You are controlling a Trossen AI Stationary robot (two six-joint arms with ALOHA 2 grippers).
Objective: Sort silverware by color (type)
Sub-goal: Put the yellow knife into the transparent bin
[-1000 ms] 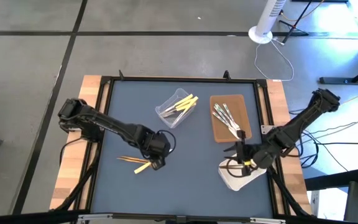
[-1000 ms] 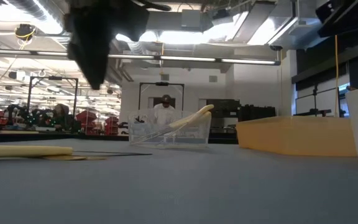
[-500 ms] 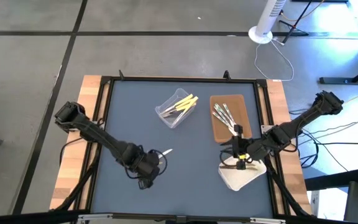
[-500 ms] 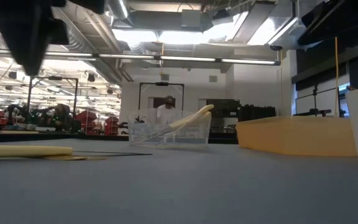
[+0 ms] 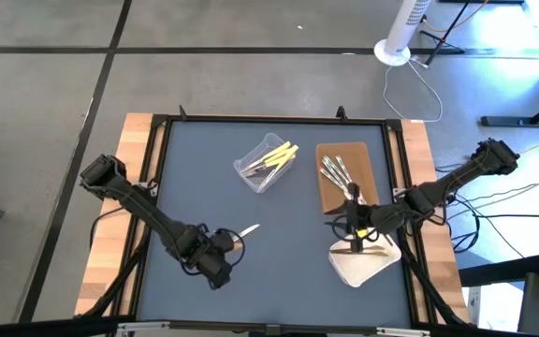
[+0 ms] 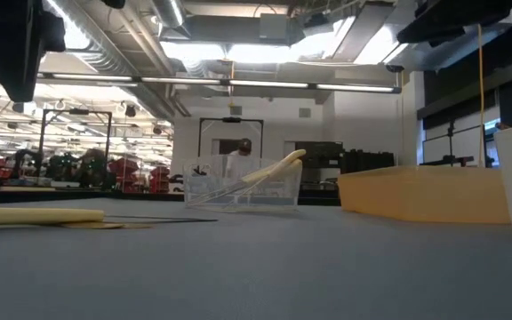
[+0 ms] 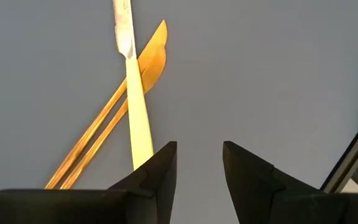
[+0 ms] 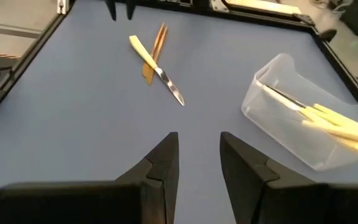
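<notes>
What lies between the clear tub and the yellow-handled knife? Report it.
Nothing: the right wrist view shows only bare blue mat between the clear tub and the yellow-handled knife.

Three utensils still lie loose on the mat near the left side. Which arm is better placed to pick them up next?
Left. The left gripper hangs open right beside the yellow-handled knife and two orange-brown knives. The right gripper is across the table, over the white tray.

Pale-yellow-handled knife [image 7: 137,118] crosses two orange-brown knives [image 7: 107,127].
</notes>
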